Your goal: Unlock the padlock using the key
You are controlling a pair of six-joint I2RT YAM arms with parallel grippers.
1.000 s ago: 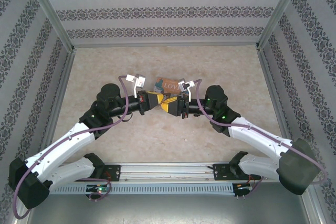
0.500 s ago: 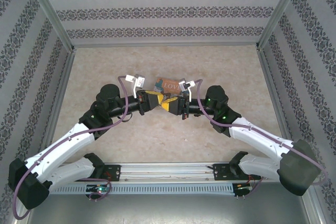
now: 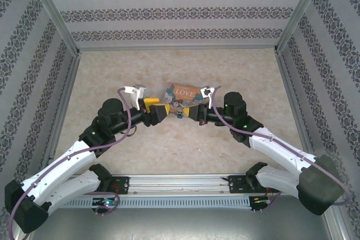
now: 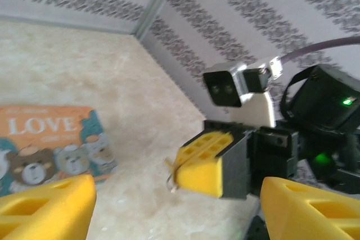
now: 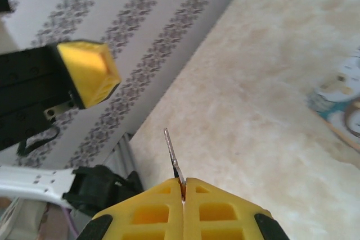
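Note:
My right gripper (image 5: pixel 183 186) is shut on the key (image 5: pixel 171 153), whose slim silvery blade sticks out from between the yellow pads. In the left wrist view the right gripper (image 4: pixel 179 173) hangs well above the table, the key (image 4: pixel 170 177) poking from its tip. My left gripper (image 4: pixel 177 209) is open, its yellow fingers (image 4: pixel 48 206) spread wide with nothing between them. In the top view the left gripper (image 3: pixel 161 112) and right gripper (image 3: pixel 189 111) face each other a short way apart. A tiny bluish speck (image 3: pixel 179 114) sits between them; I cannot tell whether it is the padlock.
The colourful LOVE tin (image 3: pixel 183 91) lies flat on the beige table (image 3: pixel 169 71) just behind both grippers, and appears as the tin (image 4: pixel 50 144) in the left wrist view. Patterned walls (image 3: pixel 174 12) close in the table on three sides.
The left gripper has pulled back to the left, away from the right gripper, and now stands open. A gap has opened between the two, and more of the tin shows.

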